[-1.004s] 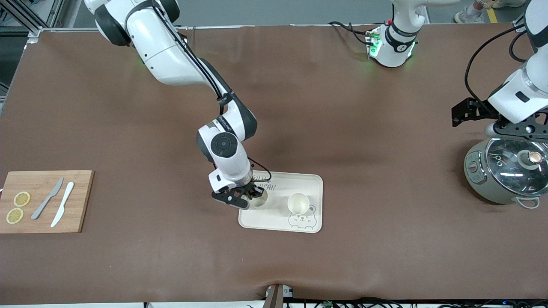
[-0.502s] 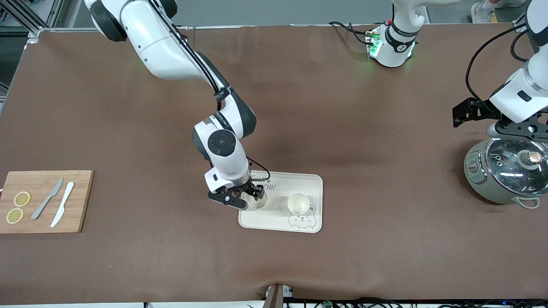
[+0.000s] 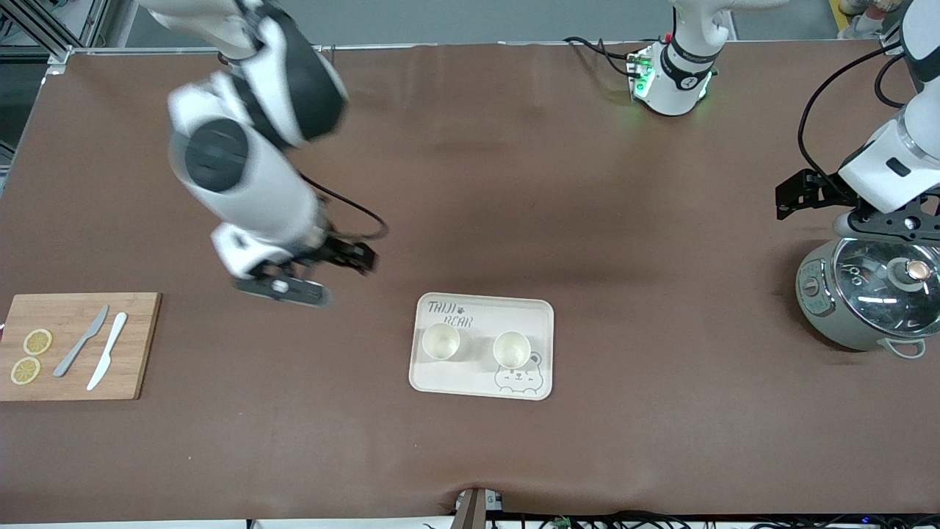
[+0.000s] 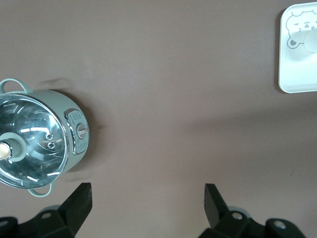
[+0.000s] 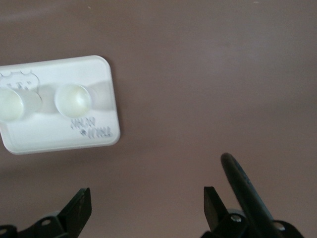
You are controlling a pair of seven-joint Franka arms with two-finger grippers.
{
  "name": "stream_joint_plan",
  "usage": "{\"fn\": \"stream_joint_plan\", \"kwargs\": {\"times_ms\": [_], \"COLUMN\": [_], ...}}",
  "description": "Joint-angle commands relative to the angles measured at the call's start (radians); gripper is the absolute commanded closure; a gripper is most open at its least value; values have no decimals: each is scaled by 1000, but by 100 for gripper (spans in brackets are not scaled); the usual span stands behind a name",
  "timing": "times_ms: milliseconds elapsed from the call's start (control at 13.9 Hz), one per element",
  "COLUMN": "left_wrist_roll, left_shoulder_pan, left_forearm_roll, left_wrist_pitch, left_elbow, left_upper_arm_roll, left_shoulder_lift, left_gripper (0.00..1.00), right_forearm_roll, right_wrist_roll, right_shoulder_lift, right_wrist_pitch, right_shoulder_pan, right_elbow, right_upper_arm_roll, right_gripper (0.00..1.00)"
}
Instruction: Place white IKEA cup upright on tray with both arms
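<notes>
Both cups stand upright on the tray point(image 3: 481, 345), just below the middle of the front frame: one cup point(image 3: 440, 341) at the end under the grey lettering, the second cup point(image 3: 511, 348) beside it, just above the bear drawing. Their open mouths face straight up at the camera, so each long axis runs vertical, and the two are close but apart. By my reading the placing is done.

My right gripper point(image 3: 312, 275) hangs empty with its fingers spread wide, up in the air over bare brown table in the left half of the frame, between the tray and the cutting board point(image 3: 77, 345). My left gripper point(image 4: 146, 208) waits at the right edge of the frame, also wide and holding nothing, over the table next to the rice cooker point(image 3: 870, 294).

The risk now is mostly my own arms. The right arm looks blurred, so I judge it is travelling fast; a swing back low over the tray could clip a cup and tip it. On the left, a careless drop would strike the cooker's glass lid.
</notes>
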Motion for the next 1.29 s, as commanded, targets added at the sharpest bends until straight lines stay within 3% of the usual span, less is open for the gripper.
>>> {"fn": "stream_joint_plan", "kwargs": {"times_ms": [0, 143, 358, 574, 932, 1219], "left_wrist_roll": [-12, -12, -13, -16, 1, 1], "left_shoulder_pan": [4, 4, -1, -1, -5, 1], "left_forearm_roll": [-13, -13, -13, -14, -22, -23], "left_wrist_pitch": [2, 2, 2, 2, -1, -1], "left_elbow": [10, 10, 12, 13, 38, 38], "left_upper_arm_roll": [-1, -1, -1, -1, -1, -1], "left_shoulder_lift": [5, 8, 9, 9, 9, 9], "left_gripper": [0, 0, 0, 0, 0, 0], "right_forearm_roll": [18, 16, 0, -79, -76, -70], "right_wrist_roll": [-181, -429, -617, -626, -638, -649], "right_shoulder_lift": [-131, -208, -233, -239, -363, -399], "right_wrist_pitch": [-154, -263, -279, -216, -44, -35], "right_shoulder_pan": [-138, -322, -492, -510, -507, -507], "right_elbow": [-53, -56, -63, -93, -303, -337], "right_upper_arm_roll": [12, 12, 12, 12, 15, 15], "right_gripper": [0, 0, 0, 0, 0, 0]}}
